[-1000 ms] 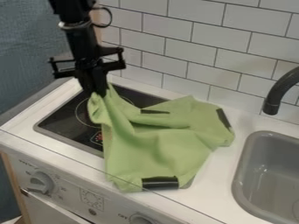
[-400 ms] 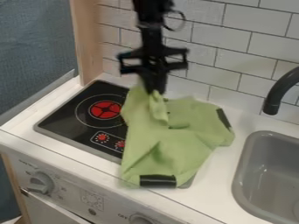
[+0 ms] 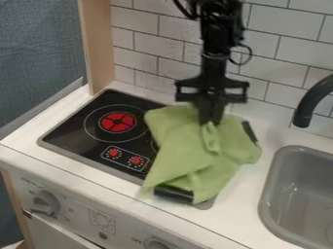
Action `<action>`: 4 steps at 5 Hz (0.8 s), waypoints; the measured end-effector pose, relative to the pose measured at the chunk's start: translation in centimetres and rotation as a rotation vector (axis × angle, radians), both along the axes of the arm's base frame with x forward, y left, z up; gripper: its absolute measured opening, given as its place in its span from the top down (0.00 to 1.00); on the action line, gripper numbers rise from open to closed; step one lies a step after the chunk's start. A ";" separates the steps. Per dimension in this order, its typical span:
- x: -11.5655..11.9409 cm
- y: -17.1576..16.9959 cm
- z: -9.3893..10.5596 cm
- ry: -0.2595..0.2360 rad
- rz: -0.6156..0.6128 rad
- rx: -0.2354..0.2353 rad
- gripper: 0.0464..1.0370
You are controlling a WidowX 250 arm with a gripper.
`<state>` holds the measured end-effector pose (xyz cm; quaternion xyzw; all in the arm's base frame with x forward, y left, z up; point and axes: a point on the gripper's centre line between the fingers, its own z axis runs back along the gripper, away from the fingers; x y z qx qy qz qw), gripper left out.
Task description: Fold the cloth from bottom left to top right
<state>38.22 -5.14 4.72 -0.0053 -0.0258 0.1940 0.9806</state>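
- A grey knob (image 3: 46, 203) sits on the front panel, lower left.
- The black cooktop (image 3: 73, 127) shows a red burner.
- The green cloth (image 3: 185, 155) lies rumpled across the cooktop's right part and the white counter (image 3: 235, 202).
- The gripper (image 3: 211, 121) hangs over the cloth's upper part, jaws clamped on a bunched fold.
- The black faucet (image 3: 304, 109) stands beside the grey sink (image 3: 268, 194).

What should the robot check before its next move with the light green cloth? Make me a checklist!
- Black two-finger gripper has hold of the light green cloth: ok
- It pinches the right corner: cannot tell
- Cloth smooth and flat: not ok, wrinkled and bunched
- Cloth out of the grey sink: ok
- Gripper clear of the curved black tap: ok
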 end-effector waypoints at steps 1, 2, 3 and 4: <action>0.4 -0.1 -1.5 0.038 -0.001 0.018 0.88; 0.3 -0.2 -1.5 0.043 -0.011 0.013 0.65; 0.3 -0.3 -1.5 0.043 -0.015 0.005 0.36; -0.4 -0.3 -2.0 0.067 -0.027 0.000 0.09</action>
